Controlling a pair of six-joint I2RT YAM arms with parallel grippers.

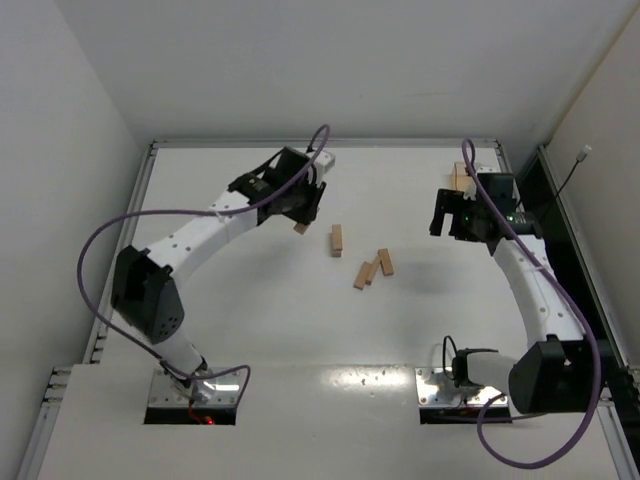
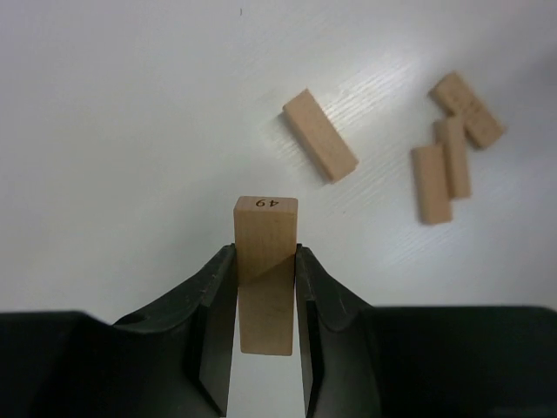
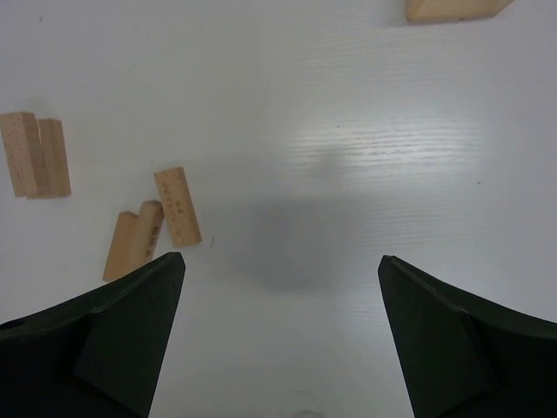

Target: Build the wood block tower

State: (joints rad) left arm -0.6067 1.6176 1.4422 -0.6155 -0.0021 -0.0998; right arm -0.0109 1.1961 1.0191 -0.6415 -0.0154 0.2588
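Over the white table [image 1: 250,330], seen from above, the left arm [image 1: 200,235] reaches to about eleven o'clock of the table's middle and the right arm [image 1: 535,290] to about two o'clock. The wood block tower is only begun — its other pieces are still loose. Three loose blocks [image 1: 372,268] sit touching in a fan near the middle. Two stacked blocks lie just beside them at ten o'clock. A tan shape [image 1: 459,178] at the far right corner is too small to name.

The left gripper [image 2: 265,252] is clamped on a held block [image 2: 265,226], pinched across its narrow sides about mid-length, with the numbered end poking past the fingertips. The right gripper [image 3: 280,270] hangs with jaws wide apart, holding nothing.

These blocks look light, stiff and smooth — likely to pivot in a loose pinch. Gripping the narrow faces at mid-length, leaving the broad faces bare for seating, seems best.
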